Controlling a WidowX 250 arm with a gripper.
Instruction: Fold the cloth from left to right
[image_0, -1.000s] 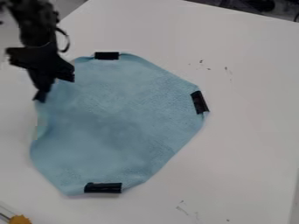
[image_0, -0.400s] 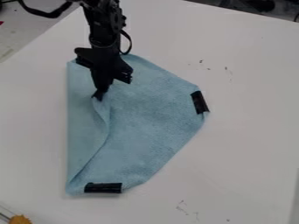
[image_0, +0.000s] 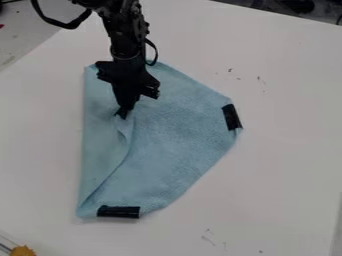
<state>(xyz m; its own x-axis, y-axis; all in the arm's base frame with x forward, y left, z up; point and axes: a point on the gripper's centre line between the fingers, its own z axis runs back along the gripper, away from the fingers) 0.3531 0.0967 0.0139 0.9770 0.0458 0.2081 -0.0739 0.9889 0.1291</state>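
Pictured at lower left, cut off by the view's edge: one yellow-orange item (image_0: 23, 251). Spread farther right, across the left and centre of a white table (image_0: 287, 165): one light blue cloth (image_0: 177, 130), with its left part folded over on top toward the right. Creased almost straight down the left side, with a loose edge slanting up from the lower left corner. Pinched there, near the upper end of that loose edge, between jaws pressed together at the tips of one black gripper (image_0: 122, 114), pointing down from one black arm (image_0: 125, 37) at the top. Marked with two black strips in view: one lower strip (image_0: 119, 212), nearly level at the bottom edge, and one right-hand strip (image_0: 232, 117), tilted near upright at the right edge.
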